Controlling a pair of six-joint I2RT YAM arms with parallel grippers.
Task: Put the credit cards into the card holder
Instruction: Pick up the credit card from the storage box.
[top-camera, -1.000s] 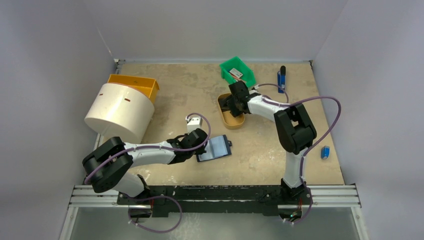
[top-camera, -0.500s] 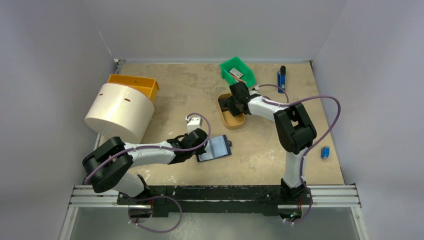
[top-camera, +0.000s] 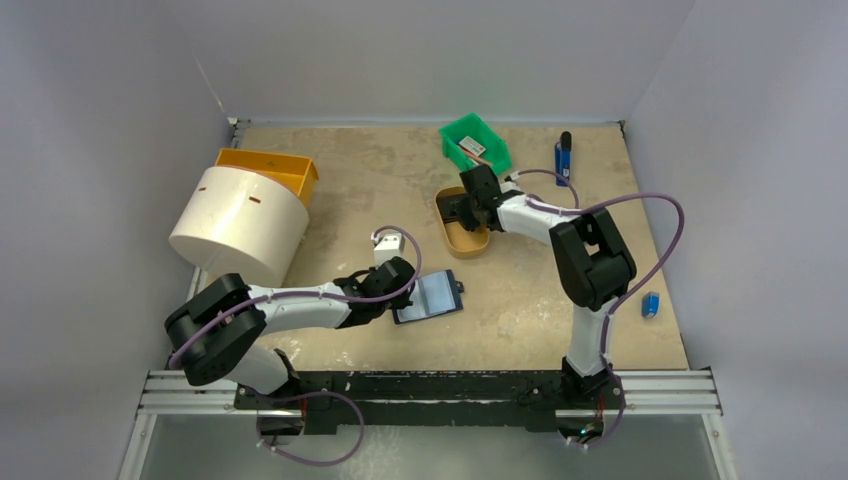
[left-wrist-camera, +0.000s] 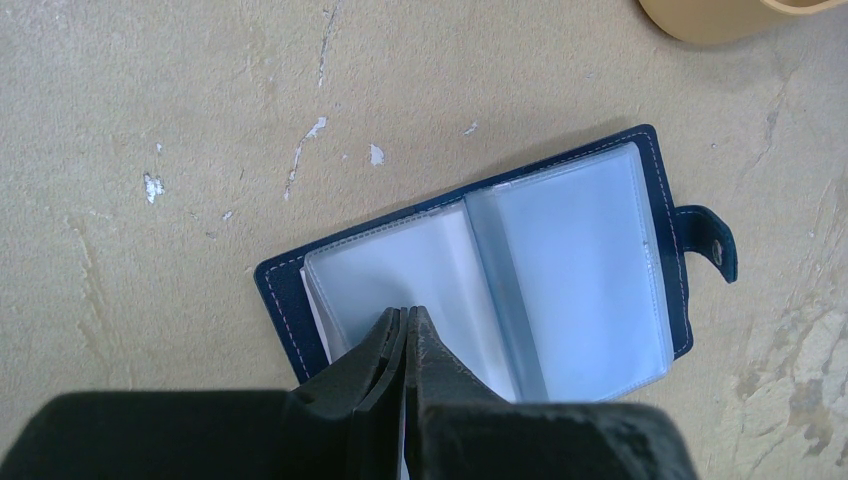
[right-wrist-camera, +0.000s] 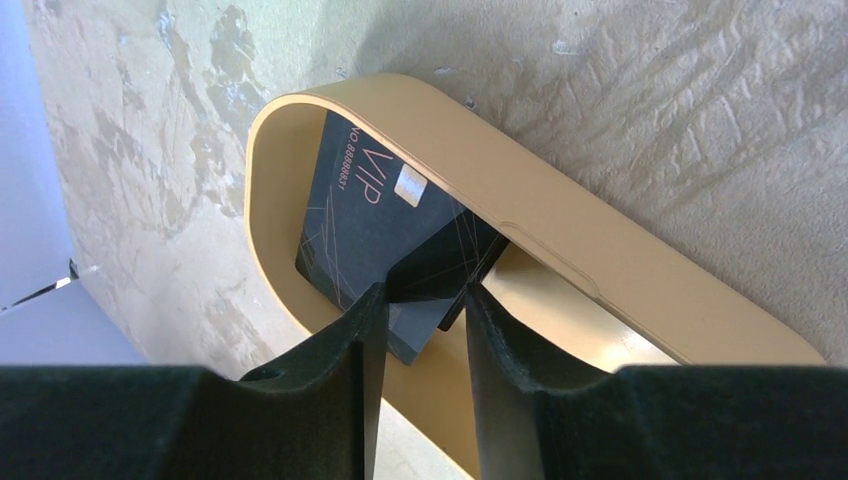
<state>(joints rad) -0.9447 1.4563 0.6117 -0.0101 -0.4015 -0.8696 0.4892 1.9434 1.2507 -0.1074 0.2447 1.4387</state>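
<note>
The navy card holder (top-camera: 434, 296) (left-wrist-camera: 560, 270) lies open on the table, its clear pale-blue sleeves facing up and its snap tab to the right. My left gripper (top-camera: 402, 288) (left-wrist-camera: 408, 312) is shut, with its tips resting on the left sleeve. Black credit cards (right-wrist-camera: 360, 215) lie stacked in the tan oval tray (top-camera: 468, 243) (right-wrist-camera: 580, 240); the top one reads VIP. My right gripper (top-camera: 462, 212) (right-wrist-camera: 425, 295) reaches into the tray. Its jaws stand partly open on either side of the cards' near corner.
A green bin (top-camera: 478, 143) with a small item in it sits behind the tray. An orange bin (top-camera: 270, 168) and a large white cylinder (top-camera: 240, 222) stand at the left. A blue stapler (top-camera: 564, 157) and a small blue object (top-camera: 651, 304) lie about.
The right gripper's jaws have narrowed around the cards' corner in the tray. The left arm and the card holder have not moved.
</note>
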